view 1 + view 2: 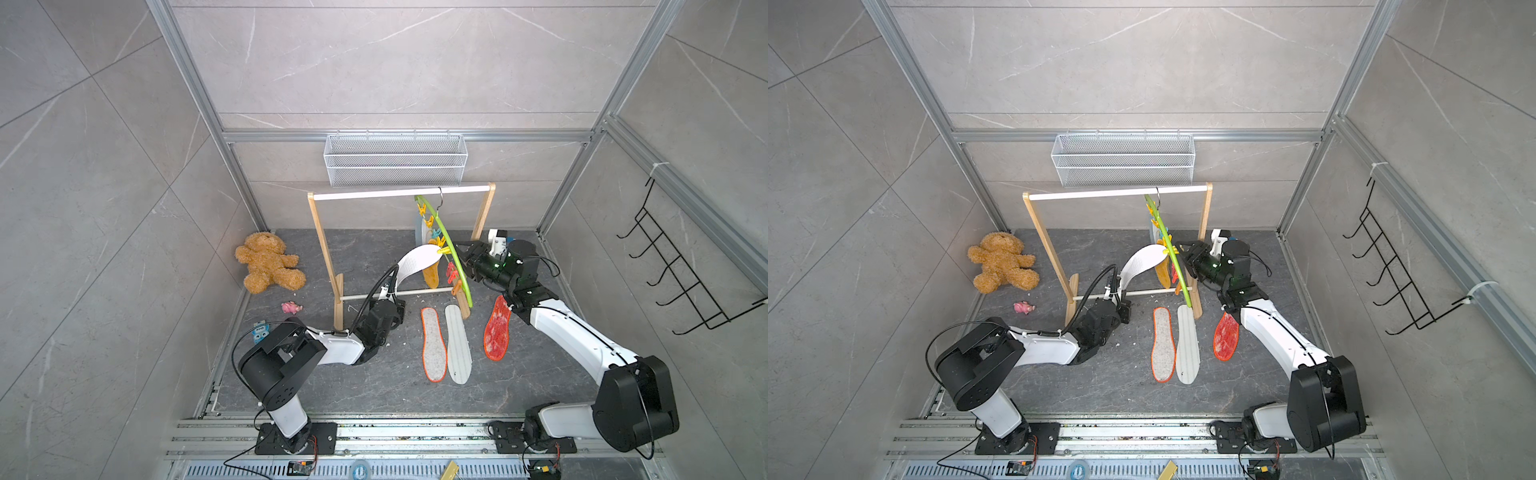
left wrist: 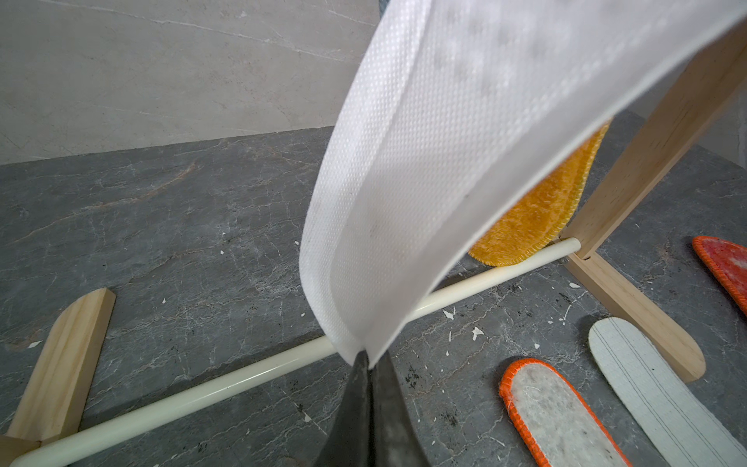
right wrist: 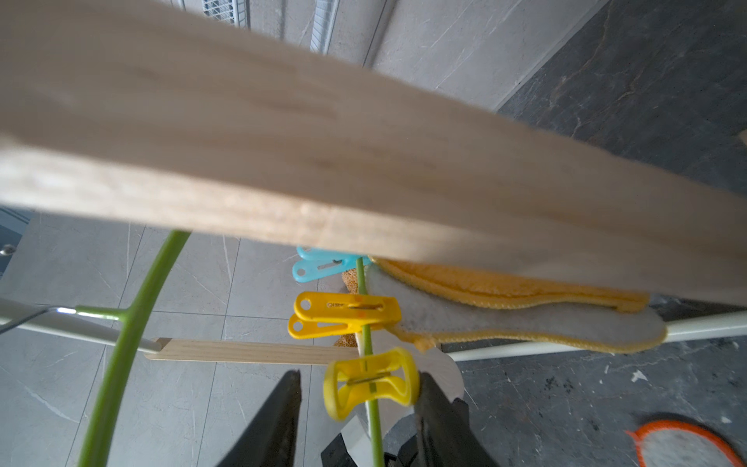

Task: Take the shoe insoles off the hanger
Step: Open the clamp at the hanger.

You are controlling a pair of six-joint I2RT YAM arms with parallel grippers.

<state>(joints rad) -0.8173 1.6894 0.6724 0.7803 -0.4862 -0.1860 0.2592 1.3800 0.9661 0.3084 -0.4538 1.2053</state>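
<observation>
Hooked over the white rail (image 1: 374, 194) of the wooden rack (image 1: 321, 237), close to its right post: the green hanger (image 1: 454, 259), bar slanting down toward the floor in both top views. Clipped along it, an orange-yellow insole (image 1: 431, 274) hanging straight down and a white insole (image 1: 415, 259), fastened at its top end by a yellow clip (image 3: 370, 382). Stretched sideways toward the left arm and bowed, that white insole, with its lower end pinched flat between the clenched fingers of the left gripper (image 2: 366, 362), just above the rack's low cross rod (image 2: 242, 380). On the hanger's other side, the right gripper (image 3: 359, 384), fingers spread and straddling the same yellow clip: one finger against the clip, a gap beside the other, nothing grasped. Next along the thin green stem, a second yellow clip (image 3: 343, 315) and a blue clip (image 3: 319, 265). Farther down the bar, red and orange clips (image 1: 453, 276). Lying flat on the dark floor (image 1: 374, 386) in front of the rack, side by side and almost touching: a grey insole with orange rim (image 1: 433, 345) and a pale striped insole (image 1: 458, 347). A little to their right, far tip beside the right arm, a red mesh insole (image 1: 497, 330). Off to the left by the wall, a teddy bear (image 1: 268, 268).
</observation>
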